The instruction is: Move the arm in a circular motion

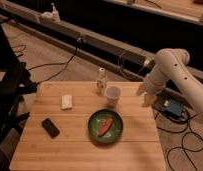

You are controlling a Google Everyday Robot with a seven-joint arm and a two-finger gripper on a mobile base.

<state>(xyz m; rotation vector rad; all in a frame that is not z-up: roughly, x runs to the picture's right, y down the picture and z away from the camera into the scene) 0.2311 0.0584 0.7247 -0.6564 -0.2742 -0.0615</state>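
Observation:
The arm point(179, 70), cream-white with thick rounded segments and small dark holes, comes in from the right edge and bends down over the table's right side. Its gripper point(144, 96) hangs just inside the right edge of the wooden table point(70, 145), to the right of a translucent cup point(113, 95). The fingers stand apart and open, with nothing between them.
On the table are a green plate point(93, 131) holding an orange carrot-like piece point(106, 126), a black phone point(50, 127), a small white object point(67, 102) and a small bottle point(101, 81). Cables and a blue box point(173, 108) lie on the floor at right. A dark stand point(7, 90) is at left.

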